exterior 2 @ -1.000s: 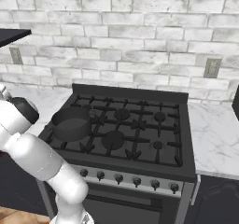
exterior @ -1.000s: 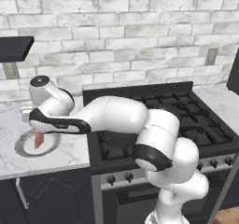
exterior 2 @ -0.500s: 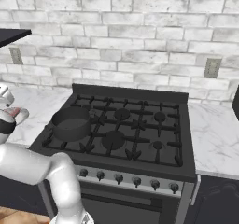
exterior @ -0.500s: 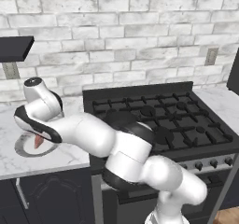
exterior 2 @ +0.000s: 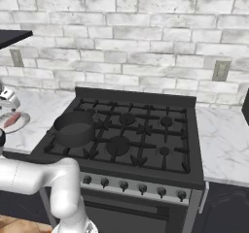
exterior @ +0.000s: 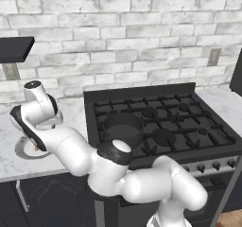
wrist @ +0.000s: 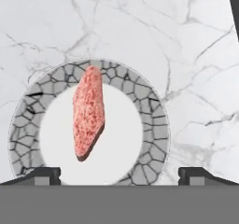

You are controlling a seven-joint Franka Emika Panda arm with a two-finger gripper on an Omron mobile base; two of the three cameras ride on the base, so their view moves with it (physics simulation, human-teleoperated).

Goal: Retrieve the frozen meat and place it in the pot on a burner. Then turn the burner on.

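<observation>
Hovering above the marble counter [wrist: 186, 55], the claw [wrist: 119, 174] has its tips spread wide with nothing between them. Frozen meat [wrist: 87, 112] lies on the stone-rimmed white dish [wrist: 154, 125], ahead of the claw and nearer its left tip. Pot [exterior 2: 74, 128] sits on the stove's [exterior 2: 146, 144] front-left burner, well off to the claw's side.

We saw the frozen meat [wrist: 88, 112] lying lengthwise on a white dish [wrist: 150, 104] with a grey, stone-patterned rim, across the dish's middle. The dish rested on the white marble table [wrist: 140, 27]. Our end effector [wrist: 119, 174] had its two dark fingertips [wrist: 44, 174] spread wide apart at the dish's near edge, holding nothing.
</observation>
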